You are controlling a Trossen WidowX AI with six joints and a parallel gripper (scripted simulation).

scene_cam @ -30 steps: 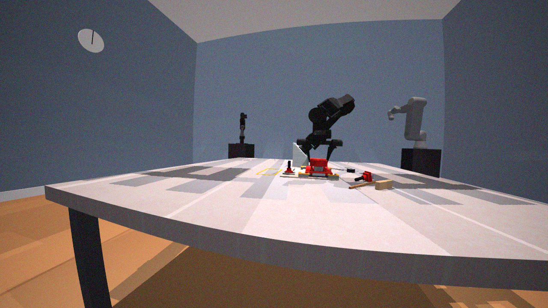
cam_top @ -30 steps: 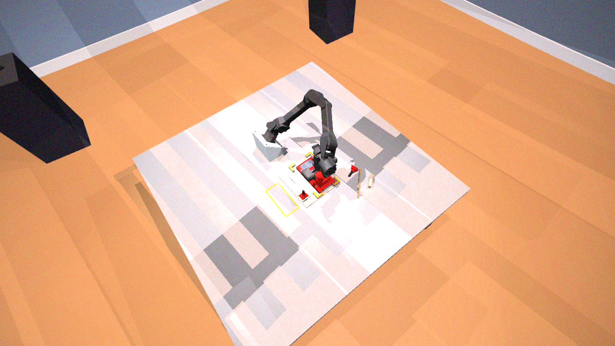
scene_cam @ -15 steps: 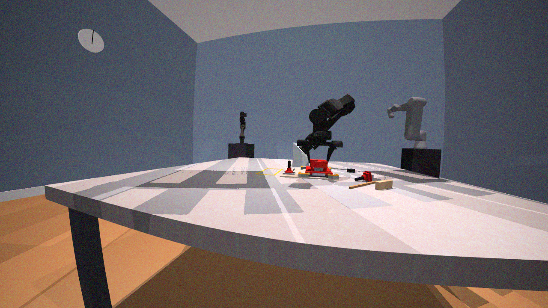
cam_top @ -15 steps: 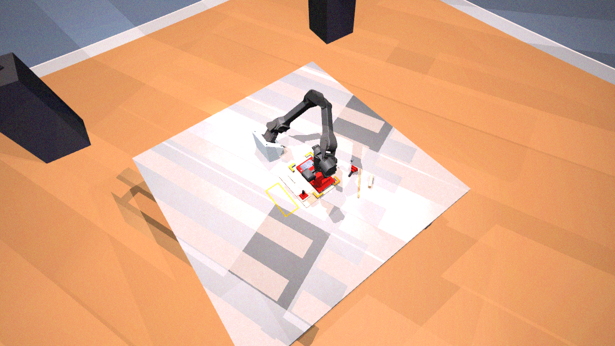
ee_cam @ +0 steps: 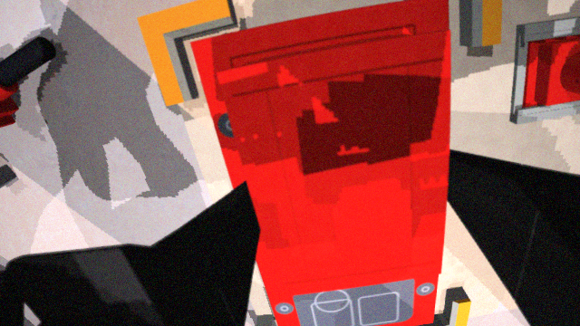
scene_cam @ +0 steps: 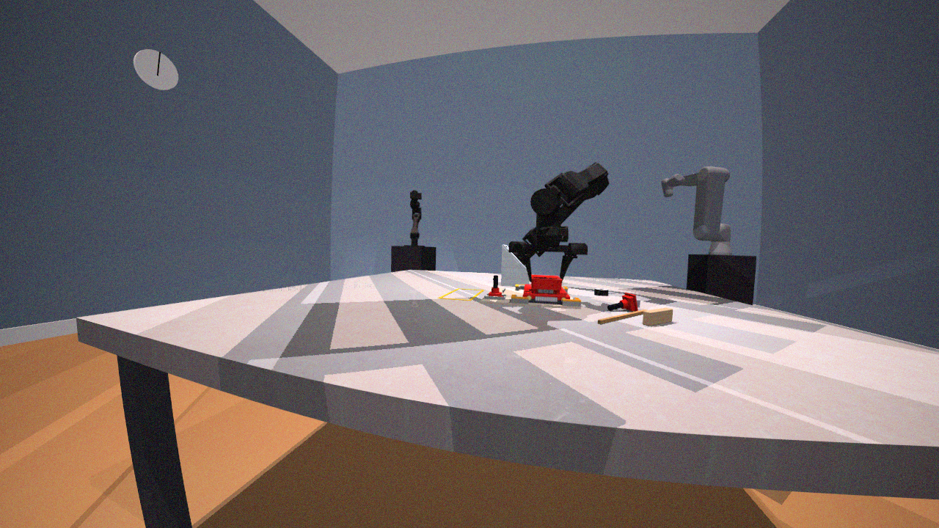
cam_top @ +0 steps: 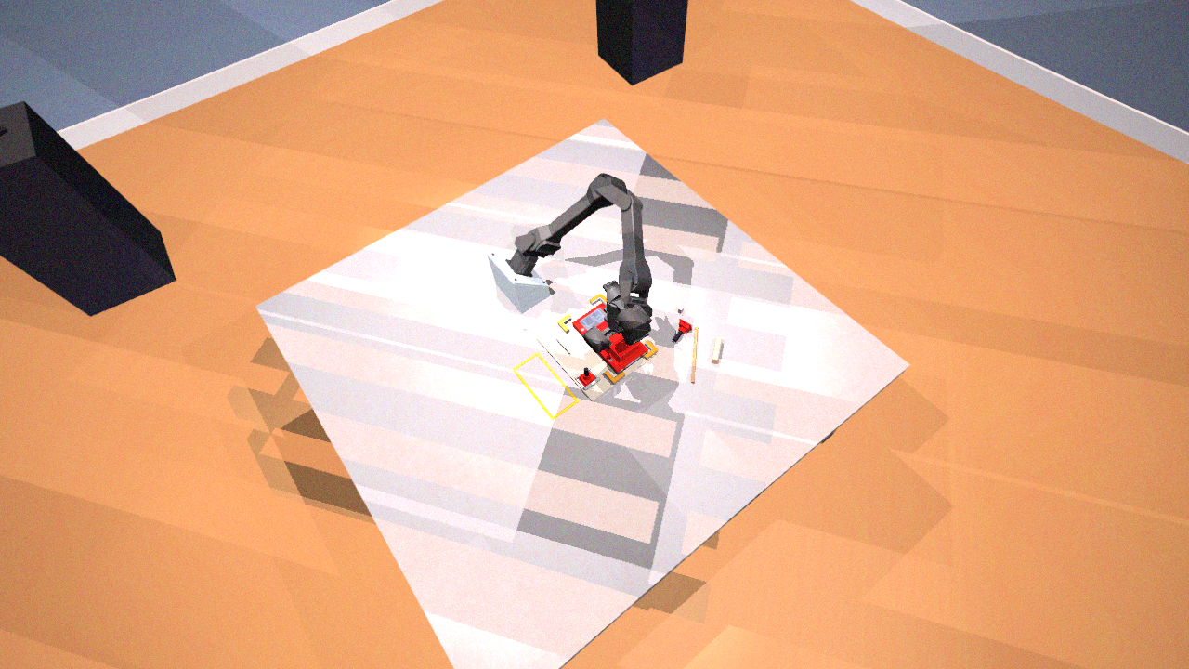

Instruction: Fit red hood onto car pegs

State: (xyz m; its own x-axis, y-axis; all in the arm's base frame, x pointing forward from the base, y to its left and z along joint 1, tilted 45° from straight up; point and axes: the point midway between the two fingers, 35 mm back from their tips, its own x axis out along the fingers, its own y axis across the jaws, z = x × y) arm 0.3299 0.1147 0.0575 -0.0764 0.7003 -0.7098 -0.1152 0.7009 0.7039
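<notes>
Hood point(cam_top: 627, 349) point(scene_cam: 546, 283) point(ee_cam: 344, 204) above pale table point(cam_top: 465, 465) point(scene_cam: 394, 394), blue walls point(cam_top: 207, 32) point(scene_cam: 538, 131) beyond.

A dark jointed arm point(cam_top: 635, 241) bends over a pale tabletop point(cam_top: 465, 465), its claw above a red car point(cam_top: 594, 318) set among yellow corner brackets point(cam_top: 614, 376). Left of the car is a yellow rectangular outline point(cam_top: 565, 410); to its right, an orange stick point(cam_top: 694, 356) and a beige block point(cam_top: 716, 350).
</notes>
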